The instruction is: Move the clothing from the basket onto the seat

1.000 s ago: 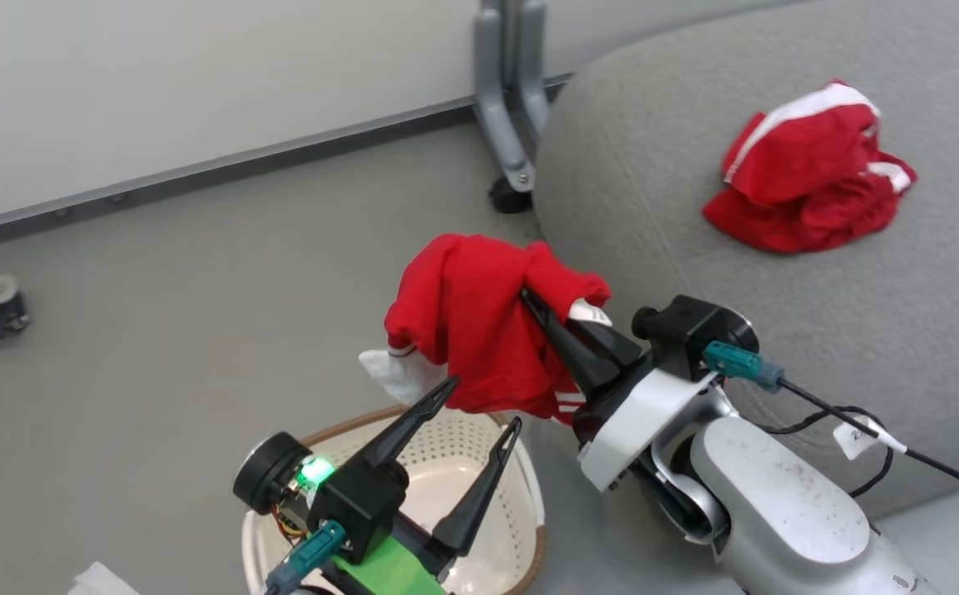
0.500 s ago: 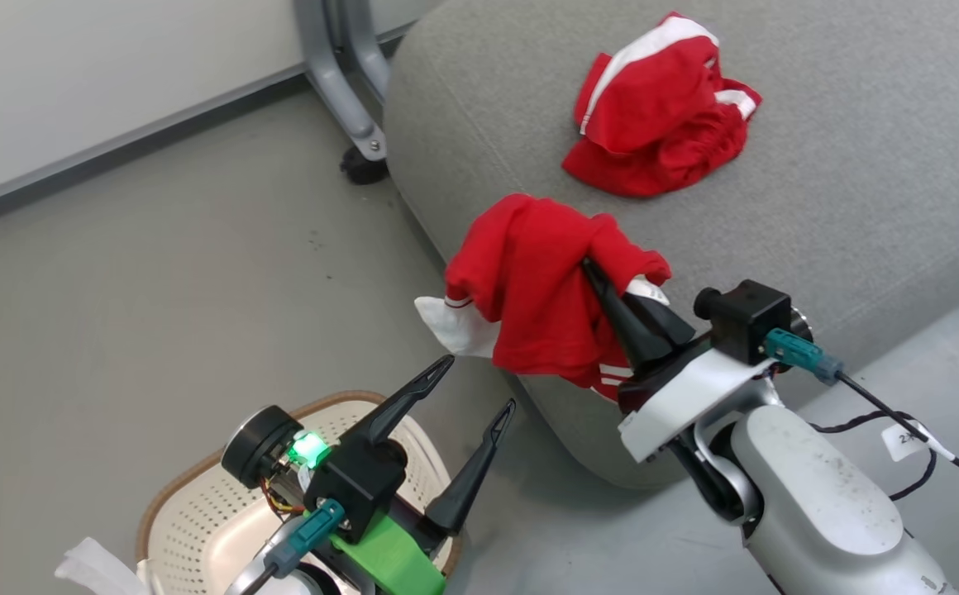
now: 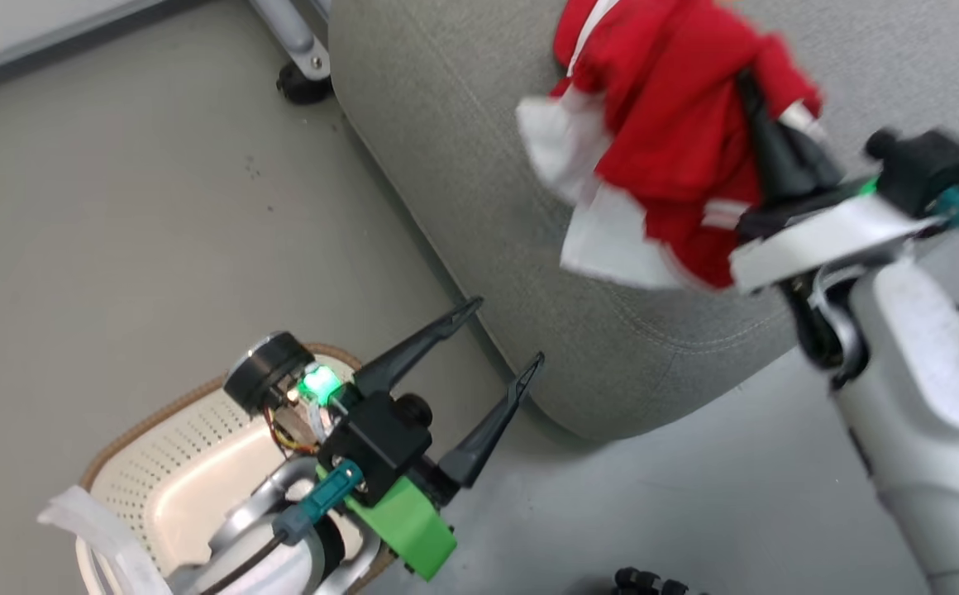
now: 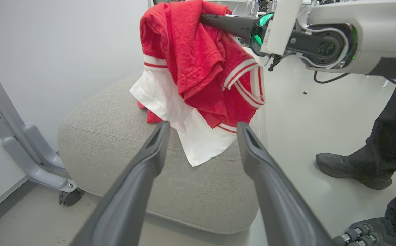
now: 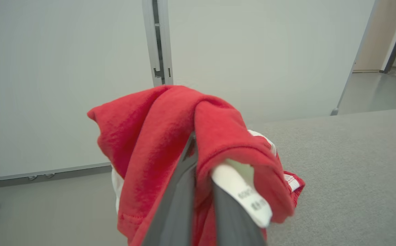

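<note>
Clothing (image 3: 661, 107) clamped in the right gripper (image 3: 751, 87) may slip off the seat (image 3: 463, 165) edge if dropped now; left gripper (image 3: 507, 330) gapes empty.

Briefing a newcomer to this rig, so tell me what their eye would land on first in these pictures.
The bright red garment with white trim stands out first, hanging bunched from the shut right gripper above the grey seat. Next, the left gripper, wide open, hovers near the cream basket at the head view's lower left. A person's dark shoe stands on the floor beside the seat.
</note>
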